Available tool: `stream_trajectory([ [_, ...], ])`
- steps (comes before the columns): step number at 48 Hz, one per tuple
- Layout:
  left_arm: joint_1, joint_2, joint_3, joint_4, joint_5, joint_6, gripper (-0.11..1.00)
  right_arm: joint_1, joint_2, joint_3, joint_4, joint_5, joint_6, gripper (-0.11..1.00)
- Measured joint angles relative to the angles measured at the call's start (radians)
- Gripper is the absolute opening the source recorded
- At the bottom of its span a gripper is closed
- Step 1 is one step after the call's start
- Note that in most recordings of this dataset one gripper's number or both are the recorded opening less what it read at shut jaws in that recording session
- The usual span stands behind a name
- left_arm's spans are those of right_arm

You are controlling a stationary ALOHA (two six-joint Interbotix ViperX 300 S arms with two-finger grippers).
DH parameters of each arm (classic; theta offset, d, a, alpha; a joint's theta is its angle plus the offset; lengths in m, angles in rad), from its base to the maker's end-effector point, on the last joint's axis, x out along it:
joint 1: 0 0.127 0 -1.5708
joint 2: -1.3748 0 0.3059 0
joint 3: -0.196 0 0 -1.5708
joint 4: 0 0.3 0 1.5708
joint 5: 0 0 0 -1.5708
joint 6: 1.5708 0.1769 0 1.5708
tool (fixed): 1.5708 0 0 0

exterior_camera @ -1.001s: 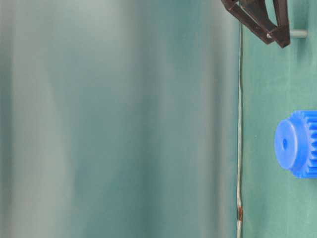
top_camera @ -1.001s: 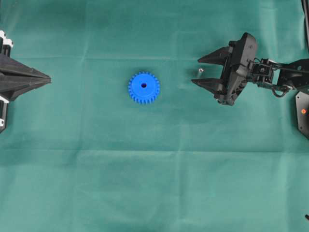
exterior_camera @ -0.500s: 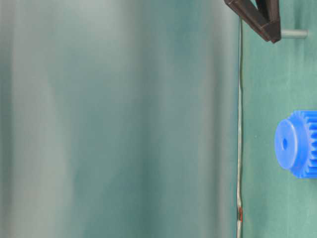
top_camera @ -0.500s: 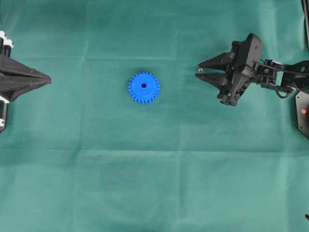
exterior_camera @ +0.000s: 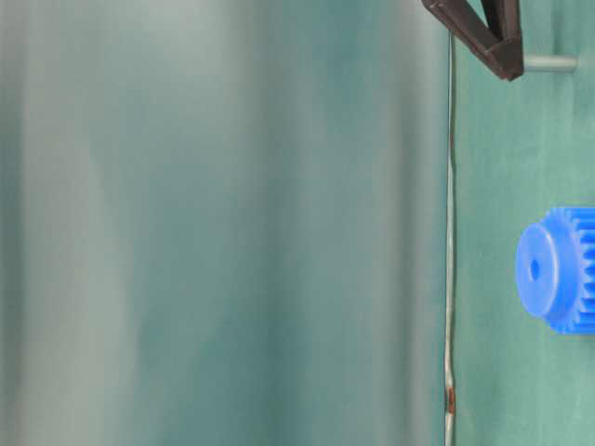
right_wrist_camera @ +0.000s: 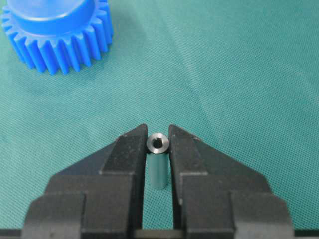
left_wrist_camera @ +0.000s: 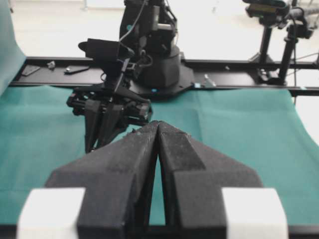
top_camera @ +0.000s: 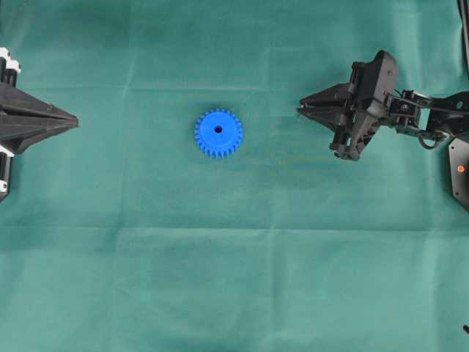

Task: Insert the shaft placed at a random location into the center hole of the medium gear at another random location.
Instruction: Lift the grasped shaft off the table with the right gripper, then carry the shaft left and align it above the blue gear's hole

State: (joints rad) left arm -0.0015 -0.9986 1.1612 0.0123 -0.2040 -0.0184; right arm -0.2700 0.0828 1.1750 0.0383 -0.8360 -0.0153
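Note:
The blue medium gear (top_camera: pixel 218 133) lies flat on the green cloth, its center hole (top_camera: pixel 218 130) facing up and empty. It also shows in the table-level view (exterior_camera: pixel 558 269) and at the top left of the right wrist view (right_wrist_camera: pixel 57 30). The shaft (right_wrist_camera: pixel 158 162), a small silver pin, stands upright on the cloth to the right of the gear. My right gripper (right_wrist_camera: pixel 158 129) is shut on it, one jaw against each side. From overhead the right gripper (top_camera: pixel 301 110) hides all but a little of the pin. My left gripper (top_camera: pixel 73 118) is shut and empty at the far left.
The green cloth (top_camera: pixel 234 279) covers the table. The right arm (left_wrist_camera: pixel 107 107) and its black base rail (left_wrist_camera: pixel 224 79) show in the left wrist view. A cloth seam (exterior_camera: pixel 450 279) shows in the table-level view.
My right gripper's jaws have closed from wide open around the shaft until they touch it. The gear and the left arm have not moved.

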Motion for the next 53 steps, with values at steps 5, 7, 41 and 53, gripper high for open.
stream_trajectory([
  [5, 0.0, 0.0, 0.0, -0.002, 0.0, -0.002, 0.0, 0.0, -0.003, 0.0, 0.0, 0.0, 0.0, 0.15],
  [7, 0.0, 0.002, 0.0, 0.0, 0.0, -0.002, 0.0, 0.0, -0.011, 0.0, 0.0, 0.0, 0.0, 0.15],
  [41, 0.0, 0.0, 0.0, 0.0, -0.002, 0.0, 0.0, 0.0, -0.318, -0.037, -0.002, 0.313, 0.0, 0.15],
  [53, 0.0, 0.0, 0.0, -0.002, 0.002, -0.002, 0.0, 0.002, -0.318, -0.037, -0.003, 0.316, 0.0, 0.15],
])
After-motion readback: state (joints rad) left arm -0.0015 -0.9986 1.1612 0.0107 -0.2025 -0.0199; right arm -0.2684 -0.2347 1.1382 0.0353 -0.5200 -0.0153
